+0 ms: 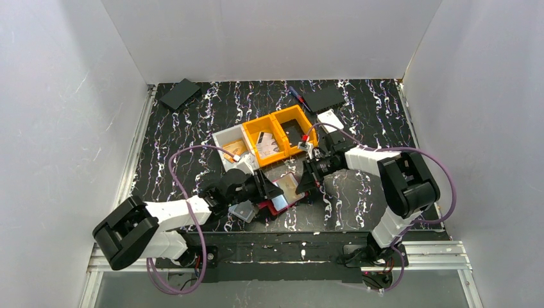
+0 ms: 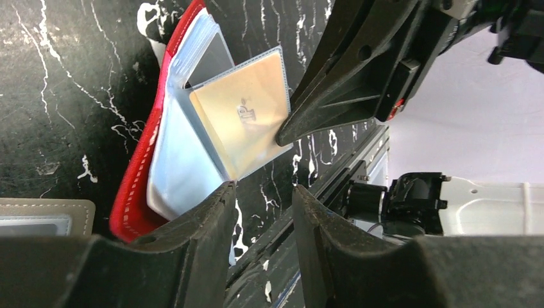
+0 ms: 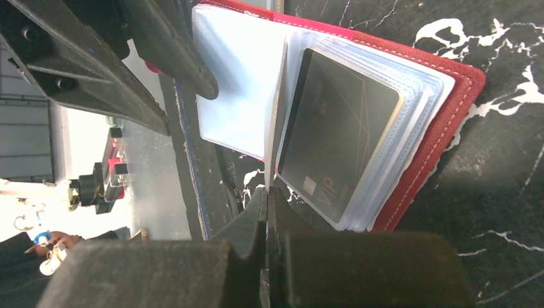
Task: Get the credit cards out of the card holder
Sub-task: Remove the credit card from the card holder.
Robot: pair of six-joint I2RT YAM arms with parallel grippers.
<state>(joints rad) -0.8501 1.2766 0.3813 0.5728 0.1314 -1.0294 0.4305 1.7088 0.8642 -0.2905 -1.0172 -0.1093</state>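
**Red card holder [image 3: 449, 109], lying open on black marbled table [image 1: 359, 199], near edge, betw. both grippers.**
Unclear: right gripper [image 3: 266, 192] has jaws pressed together at the edge of the raised clear sleeve [image 2: 212, 90], but can't tell if it nips it. Card print illegible; beige wallet [image 2: 38, 215] cut off by frame. Left gripper [image 2: 263, 188]: fingers apart, nothing betw. them, just beside the holder. Contents: tan card [image 2: 244, 115] in the raised sleeve, dark card [image 3: 340, 141] in top sleeve of the stack. Orange 2-compt. bin [image 1: 296, 115] behind holds a card on its left side. White bin [image 1: 226, 135] contents unclear. Holder has stitched red cover, rounded corners, glossy plastic leaves.
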